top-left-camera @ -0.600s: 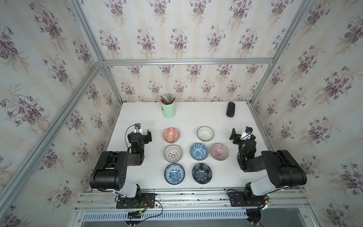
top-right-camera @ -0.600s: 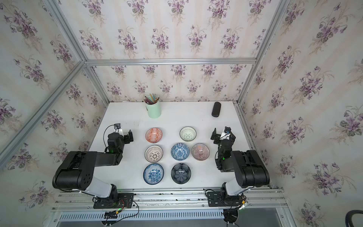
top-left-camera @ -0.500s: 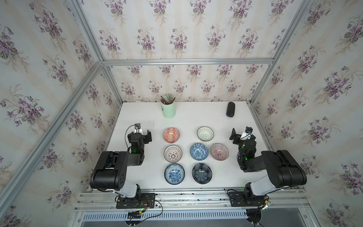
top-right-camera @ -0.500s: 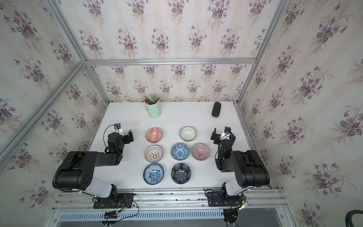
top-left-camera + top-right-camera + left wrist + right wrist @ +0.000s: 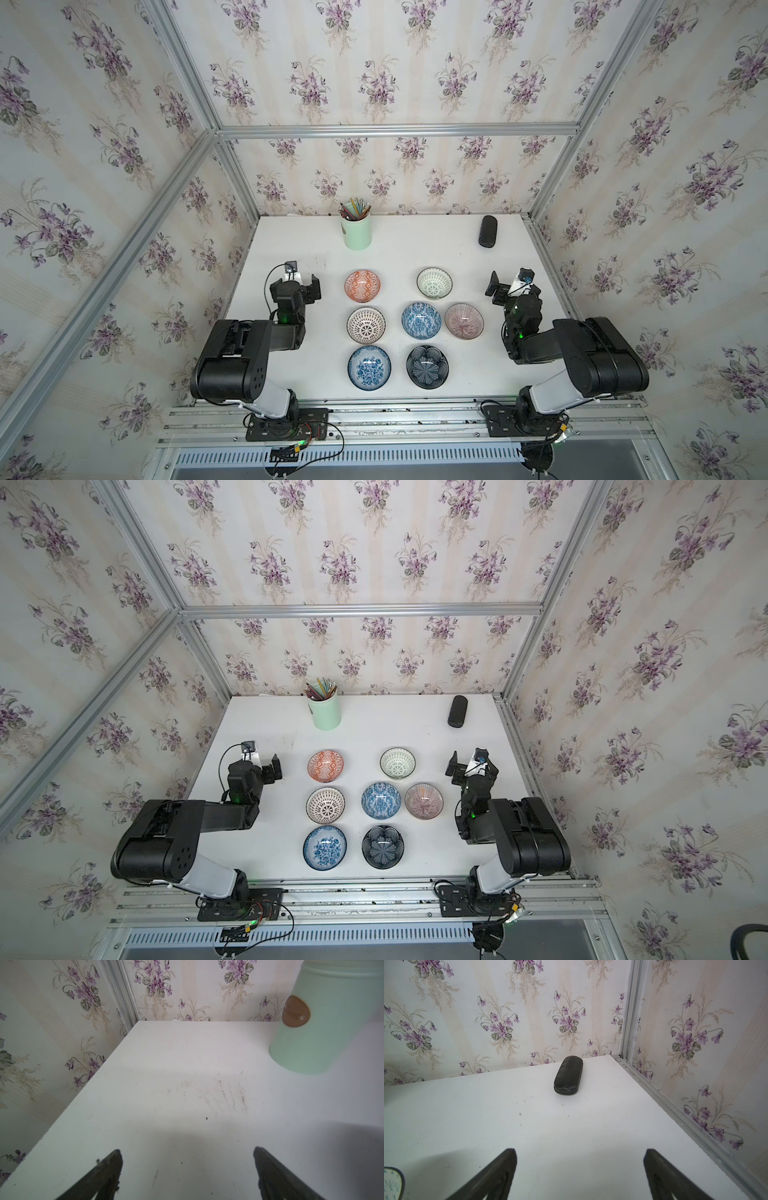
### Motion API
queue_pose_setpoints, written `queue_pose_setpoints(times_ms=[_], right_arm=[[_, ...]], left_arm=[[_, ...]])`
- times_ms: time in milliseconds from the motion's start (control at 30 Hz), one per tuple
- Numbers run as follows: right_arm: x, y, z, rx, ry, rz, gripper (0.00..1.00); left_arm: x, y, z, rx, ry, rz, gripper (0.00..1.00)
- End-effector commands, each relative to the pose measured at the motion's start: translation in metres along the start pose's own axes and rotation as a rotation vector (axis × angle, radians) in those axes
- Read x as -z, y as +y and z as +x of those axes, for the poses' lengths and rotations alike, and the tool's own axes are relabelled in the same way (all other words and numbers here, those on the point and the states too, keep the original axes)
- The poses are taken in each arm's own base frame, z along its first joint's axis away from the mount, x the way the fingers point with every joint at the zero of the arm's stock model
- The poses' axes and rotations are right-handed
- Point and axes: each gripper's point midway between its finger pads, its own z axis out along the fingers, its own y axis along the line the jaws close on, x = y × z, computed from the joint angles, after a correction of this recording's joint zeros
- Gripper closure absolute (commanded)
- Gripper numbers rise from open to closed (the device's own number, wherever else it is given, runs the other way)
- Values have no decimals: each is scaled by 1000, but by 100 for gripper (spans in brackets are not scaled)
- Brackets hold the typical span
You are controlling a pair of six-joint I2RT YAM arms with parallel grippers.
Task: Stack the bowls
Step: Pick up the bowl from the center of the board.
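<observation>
I'm poising my left end effector (image 5: 187, 1154) and right end effector (image 5: 579, 1154) wide open, empty, flanking seven small round patterned ceramic bowls (image 5: 421, 320) that are unstacked, so either can reach.

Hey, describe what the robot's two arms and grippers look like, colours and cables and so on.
The left arm and right arm match: boxy black links, a white segment by the base, a small green light, thin black cables. The left gripper and right gripper have dark tapered fingers.
</observation>
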Motion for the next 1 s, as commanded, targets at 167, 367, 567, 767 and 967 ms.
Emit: queue_pose_setpoints(times_ms=[167, 367, 567, 767, 967], right_arm=[[1, 0, -10, -18, -40, 0, 0], [15, -10, -34, -3, -58, 119, 0], [53, -18, -125, -408, -190, 110, 0], [79, 8, -138, -527, -101, -84, 10], [77, 46, -86, -459, 374, -164, 27]], left_arm=[[4, 8, -11, 10, -34, -74, 0], [58, 9, -75, -57, -176, -202, 0], [114, 14, -85, 374, 89, -73, 1], [162, -10, -58, 478, 315, 95, 22], [209, -9, -29, 594, 480, 87, 16]])
